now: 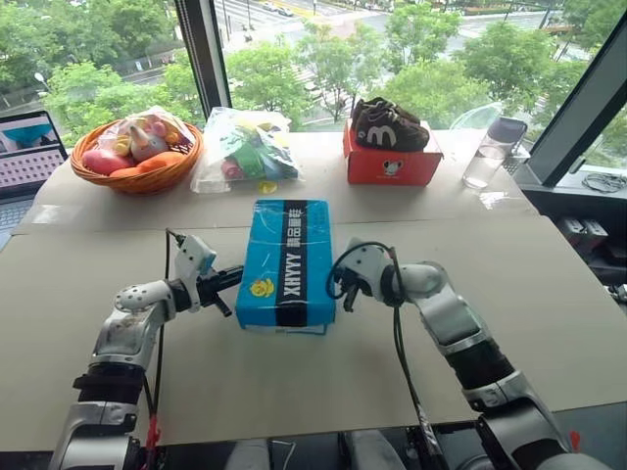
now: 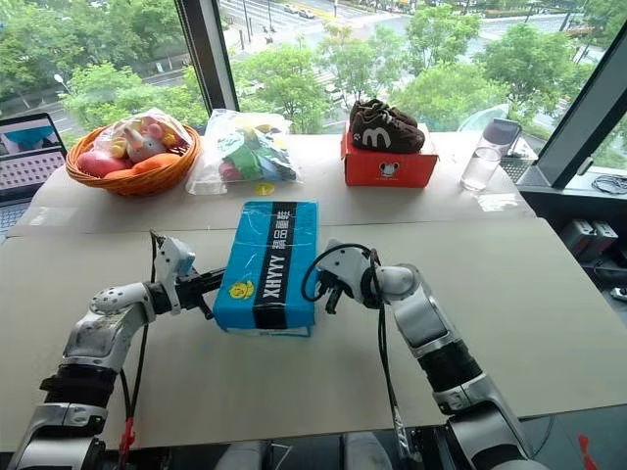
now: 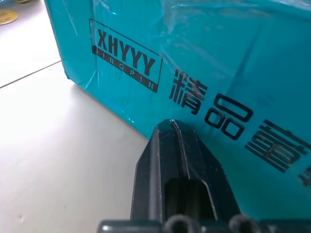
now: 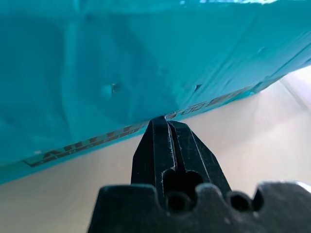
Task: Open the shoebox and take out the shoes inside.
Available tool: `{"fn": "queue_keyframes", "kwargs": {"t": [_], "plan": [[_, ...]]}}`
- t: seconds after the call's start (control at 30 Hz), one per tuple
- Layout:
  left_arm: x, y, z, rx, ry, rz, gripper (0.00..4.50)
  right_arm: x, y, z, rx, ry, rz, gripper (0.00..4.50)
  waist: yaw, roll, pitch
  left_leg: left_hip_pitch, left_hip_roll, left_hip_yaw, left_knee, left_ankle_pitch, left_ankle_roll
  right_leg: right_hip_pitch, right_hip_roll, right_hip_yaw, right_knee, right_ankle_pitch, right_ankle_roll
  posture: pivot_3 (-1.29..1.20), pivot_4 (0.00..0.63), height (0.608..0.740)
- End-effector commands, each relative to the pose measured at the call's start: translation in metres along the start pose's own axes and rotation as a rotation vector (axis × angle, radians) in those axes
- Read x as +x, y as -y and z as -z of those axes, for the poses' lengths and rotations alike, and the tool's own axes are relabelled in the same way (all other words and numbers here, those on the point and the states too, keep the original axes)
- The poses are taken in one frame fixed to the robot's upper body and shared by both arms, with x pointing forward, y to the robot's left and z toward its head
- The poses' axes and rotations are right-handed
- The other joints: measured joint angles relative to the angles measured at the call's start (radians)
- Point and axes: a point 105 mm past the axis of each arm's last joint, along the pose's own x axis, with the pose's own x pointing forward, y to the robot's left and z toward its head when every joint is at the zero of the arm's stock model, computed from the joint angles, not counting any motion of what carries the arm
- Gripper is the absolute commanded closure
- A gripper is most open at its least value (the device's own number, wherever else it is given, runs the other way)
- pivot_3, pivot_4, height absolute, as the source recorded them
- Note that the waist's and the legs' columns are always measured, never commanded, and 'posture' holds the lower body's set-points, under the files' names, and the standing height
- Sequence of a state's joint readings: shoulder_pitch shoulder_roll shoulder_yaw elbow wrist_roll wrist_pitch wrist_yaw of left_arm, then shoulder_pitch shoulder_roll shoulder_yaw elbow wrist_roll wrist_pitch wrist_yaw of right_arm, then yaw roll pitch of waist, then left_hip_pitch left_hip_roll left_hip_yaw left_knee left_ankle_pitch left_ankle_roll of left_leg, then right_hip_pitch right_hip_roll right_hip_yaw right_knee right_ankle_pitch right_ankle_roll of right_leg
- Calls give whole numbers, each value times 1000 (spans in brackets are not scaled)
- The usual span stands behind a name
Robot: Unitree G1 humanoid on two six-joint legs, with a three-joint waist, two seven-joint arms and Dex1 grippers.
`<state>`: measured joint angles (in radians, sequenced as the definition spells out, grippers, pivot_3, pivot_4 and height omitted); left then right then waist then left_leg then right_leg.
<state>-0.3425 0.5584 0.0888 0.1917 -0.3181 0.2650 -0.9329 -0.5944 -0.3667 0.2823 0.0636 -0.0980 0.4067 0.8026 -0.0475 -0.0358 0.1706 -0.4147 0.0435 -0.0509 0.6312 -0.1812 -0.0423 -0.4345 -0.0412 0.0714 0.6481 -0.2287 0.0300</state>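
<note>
Head view: your shoebox [image 1: 286, 262] lay closed, mid-table [image 1: 549, 294], between both arms.
Left wrist: left gripper [image 3: 171, 127] was pinched together, empty, at the box's side.
Right wrist: right gripper [image 4: 167, 124] was pinched together, seemingly touching the box's lower edge.

Both arms reach inward toward each other. The left gripper [image 1: 232, 277] has its fingers pressed together. The right gripper [image 1: 345, 294] likewise is closed, empty.

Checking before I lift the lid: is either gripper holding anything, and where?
Nothing is held. The left gripper and right gripper are shut, tips at opposite long sides of the closed shoebox.
</note>
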Motion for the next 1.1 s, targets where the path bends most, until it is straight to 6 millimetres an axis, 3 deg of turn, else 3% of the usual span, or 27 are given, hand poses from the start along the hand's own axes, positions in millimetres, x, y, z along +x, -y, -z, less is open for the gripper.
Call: {"fn": "queue_keyframes", "kwargs": {"t": [0.03, 0.2, 0.43, 0.53, 0.67, 0.87, 1.1], "plan": [[-31, -11, -23, 19, 83, -61, 4477, -9, 17, -6, 31, 45, 57, 4500, 0, 0, 0, 0, 0, 0, 0, 0, 0, 0, 0, 0, 0, 0, 0, 0, 150, 740], [-69, -11, -34, -55, 176, -107, 4477, -10, 21, -3, 63, 58, 43, 4500, -1, 0, 0, 1, 1, 0, 0, 0, 0, 0, 0, 0, 0, 0, 0, 0, 150, 740], [-114, 31, -26, -135, 197, -38, 4477, -11, 7, -13, 136, 139, -105, 4500, -4, 0, 0, 2, 1, 1, -1, 0, 0, 2, 0, 1, -1, 0, 0, 0, 150, 740], [-116, 33, -14, -161, 177, -75, 4477, -9, 6, -13, 178, 158, -129, 4500, 1, 0, 1, 5, 1, 1, -1, 0, 0, 3, 0, 0, -1, 0, -1, 0, 150, 740], [-114, 38, -15, -174, 195, -78, 4477, -8, 13, -20, 249, 211, -135, 4500, 0, 0, 1, 12, 2, 1, -1, 0, 0, 11, 0, 0, -2, -5, -8, 0, 150, 740], [-113, 42, -14, -174, 194, -79, 4477, -9, 26, -27, 320, 264, -124, 4500, -3, 0, 1, 12, 2, 1, -3, 0, 0, 9, 1, 0, -2, -2, -2, 0, 150, 740], [-114, 45, -17, -176, 200, -84, 4477, -15, 29, -52, 338, 337, -162, 4500, -8, 0, 1, 11, 2, 1, -3, 0, 0, 9, 2, 0, -2, -2, -3, 0, 150, 740]]}}
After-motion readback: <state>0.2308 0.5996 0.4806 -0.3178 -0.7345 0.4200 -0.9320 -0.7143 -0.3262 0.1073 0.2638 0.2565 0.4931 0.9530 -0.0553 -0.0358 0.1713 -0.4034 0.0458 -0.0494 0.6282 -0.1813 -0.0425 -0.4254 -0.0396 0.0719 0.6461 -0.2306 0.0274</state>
